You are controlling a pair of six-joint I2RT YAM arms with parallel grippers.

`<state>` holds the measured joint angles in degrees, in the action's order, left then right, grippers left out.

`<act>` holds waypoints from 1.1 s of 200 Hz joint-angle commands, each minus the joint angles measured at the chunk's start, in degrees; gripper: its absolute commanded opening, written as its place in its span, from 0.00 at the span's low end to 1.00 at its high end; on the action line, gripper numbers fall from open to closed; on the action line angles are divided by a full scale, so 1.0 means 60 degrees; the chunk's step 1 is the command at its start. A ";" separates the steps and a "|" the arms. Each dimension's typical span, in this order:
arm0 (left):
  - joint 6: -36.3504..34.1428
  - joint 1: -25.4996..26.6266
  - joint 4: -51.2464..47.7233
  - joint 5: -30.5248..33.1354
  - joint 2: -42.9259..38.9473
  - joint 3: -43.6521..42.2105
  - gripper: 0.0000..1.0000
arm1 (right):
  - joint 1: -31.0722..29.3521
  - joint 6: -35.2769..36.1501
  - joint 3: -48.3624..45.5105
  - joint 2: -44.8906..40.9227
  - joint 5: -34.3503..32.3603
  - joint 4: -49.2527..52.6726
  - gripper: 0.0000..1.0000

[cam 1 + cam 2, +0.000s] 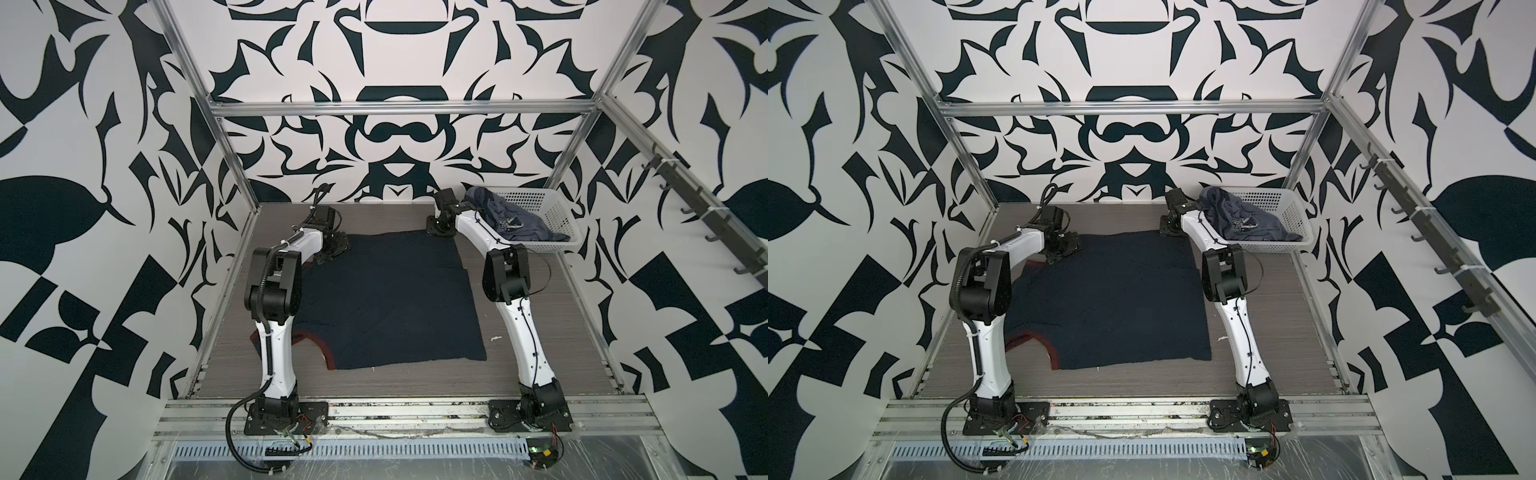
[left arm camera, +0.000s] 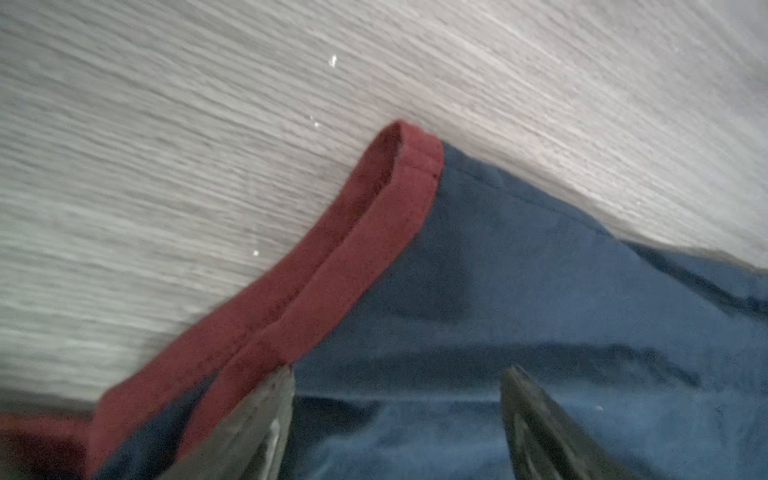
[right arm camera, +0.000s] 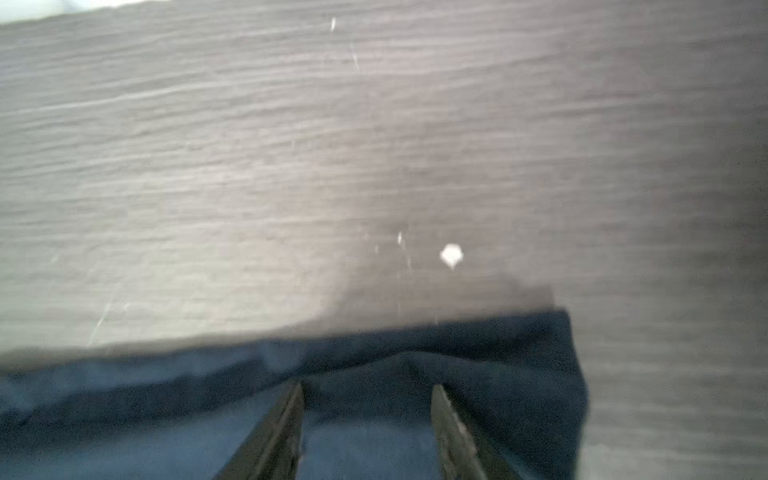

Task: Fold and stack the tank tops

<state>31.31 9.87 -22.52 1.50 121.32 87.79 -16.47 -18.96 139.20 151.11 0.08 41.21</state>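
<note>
1. Navy tank top (image 1: pixel 386 299) lay spread on the tabletop (image 1: pixel 548 332), folding barely begun; slate-blue tank top (image 1: pixel 498 216) sat crumpled in the basket (image 1: pixel 557 208) (no stack yet).
2. Wrist views alone showed left fingers (image 2: pixel 262 415) and right fingers (image 3: pixel 280 428) spread over its far edge, pinching nothing; red trim (image 2: pixel 332 266) beside the left.

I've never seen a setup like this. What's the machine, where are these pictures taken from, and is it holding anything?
Two white robot arms work at a table. Two pictures look down from overhead; two come from cameras on the wrists. A navy tank top lies spread flat; a slate-blue tank top sits crumpled in a white basket, far right. The left pincer is at the navy top's far left corner, by its red trim; the right pincer at its far right corner. Both are open, gripping nothing.
</note>
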 commanded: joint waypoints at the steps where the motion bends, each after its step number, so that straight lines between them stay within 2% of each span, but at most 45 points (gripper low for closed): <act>1: -0.0025 -0.0149 -0.0042 0.0195 -0.0268 -0.0270 0.84 | 0.0093 0.0296 0.1197 -0.0162 -0.0518 0.1082 0.59; 14: -0.0033 -0.0139 -0.0269 0.0197 -0.0432 -0.0099 0.84 | 0.0093 0.0412 0.1462 -0.0400 -0.0519 0.1295 0.61; 16: -0.0040 -0.0144 -0.0317 0.0203 -0.0467 -0.0078 0.87 | 0.0093 0.0426 0.1467 -0.0488 -0.0506 0.1328 0.62; 39: 0.0070 -0.0125 -0.0942 0.0307 -0.0975 0.0163 0.91 | 0.0075 0.0586 0.0732 -0.1623 -0.0278 0.1664 0.74; 79: 0.0347 0.0185 -0.1508 0.0471 -0.2377 -0.0510 0.94 | -0.0259 0.0423 -0.4551 -0.5573 0.0229 -0.0057 0.76; 115: 0.0660 0.0623 -0.1485 0.0500 -0.3513 -0.1905 0.95 | -0.1038 0.0097 -0.8087 -0.7774 0.0171 -0.0716 0.76; 161: 0.1140 0.1200 -0.0860 0.0402 -0.4517 -0.3934 0.95 | -0.1726 -0.0997 -1.1418 -0.9171 0.0714 -0.1651 0.75; 197: 0.1555 0.1768 -0.0339 0.0259 -0.4538 -0.5035 0.95 | -0.1902 -0.1610 -1.2755 -0.9438 0.1250 -0.1987 0.72; 220: 0.1818 0.2249 -0.0130 0.0271 -0.4447 -0.5411 0.95 | -0.1888 -0.2053 -1.3393 -0.9463 0.1115 -0.2041 0.72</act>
<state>39.31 20.64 -25.91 3.46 95.57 57.19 -27.64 -26.81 61.52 97.25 6.02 31.75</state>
